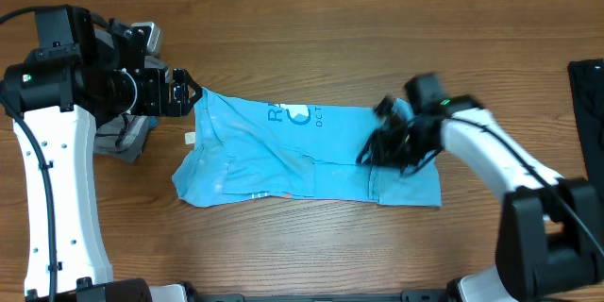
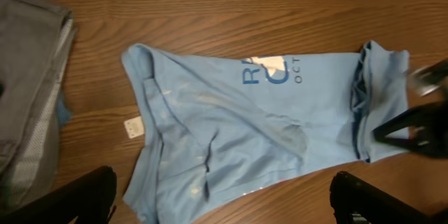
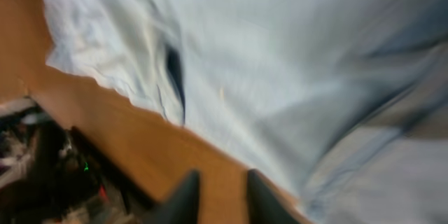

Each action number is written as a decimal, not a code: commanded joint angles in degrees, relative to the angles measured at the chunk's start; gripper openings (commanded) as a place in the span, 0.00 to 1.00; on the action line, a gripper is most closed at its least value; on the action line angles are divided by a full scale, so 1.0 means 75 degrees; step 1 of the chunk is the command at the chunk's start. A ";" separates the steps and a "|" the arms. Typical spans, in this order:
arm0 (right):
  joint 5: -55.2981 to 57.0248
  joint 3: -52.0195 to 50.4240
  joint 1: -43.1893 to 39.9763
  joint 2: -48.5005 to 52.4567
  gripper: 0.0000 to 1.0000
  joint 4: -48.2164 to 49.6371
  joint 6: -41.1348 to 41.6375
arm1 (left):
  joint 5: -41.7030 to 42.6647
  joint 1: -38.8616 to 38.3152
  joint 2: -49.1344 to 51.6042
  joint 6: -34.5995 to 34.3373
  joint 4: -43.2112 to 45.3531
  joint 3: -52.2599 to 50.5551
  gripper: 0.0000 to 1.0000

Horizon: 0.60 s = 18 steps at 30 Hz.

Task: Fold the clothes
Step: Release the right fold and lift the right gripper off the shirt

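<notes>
Desk: a brown wood-grain desk (image 1: 311,19) carries all the clothes.
T-shirt: a light sky-blue soft T-shirt (image 1: 283,151) lies flattened but wrinkled in the middle of the desk, its long side running left to right. Dark-blue lettering and a white patch sit near its far edge.
Shirt's right end: a narrow strip of cloth is turned over on itself there.
Tag: a small white square tag (image 2: 133,127) lies on the wood, touching the shirt's left edge.
Left claw: the left claw (image 1: 186,94) is released. Its dark fingers (image 2: 84,196) stand wide apart with nothing between them, just beside the shirt's left edge.
Right claw: the right claw (image 1: 387,142) is over the shirt's right end and blurred. In the right wrist view its fingers (image 3: 183,197) are parted a little, with bare wood in the gap and no cloth gripped.
Grey garments: a heap of grey cloth (image 1: 127,137) lies under the left arm, near the shirt.
Black garment: a piece of black cloth (image 1: 587,85) lies at the desk's right edge, well apart from the shirt.
</notes>
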 commanded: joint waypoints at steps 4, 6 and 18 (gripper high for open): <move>0.1839 0.0947 -0.0472 -0.0385 0.45 0.0644 0.1638 | -0.0557 -0.0038 0.0012 0.0032 0.0029 0.0067 1.00; 0.2669 0.0918 -0.0440 -0.0280 0.45 0.0886 0.2066 | -0.0557 -0.0041 0.0012 0.0032 0.0029 0.0067 1.00; 0.3383 0.0912 -0.0376 0.0953 0.45 0.1300 0.2442 | -0.0557 -0.0044 0.0012 0.0035 0.0029 0.0067 1.00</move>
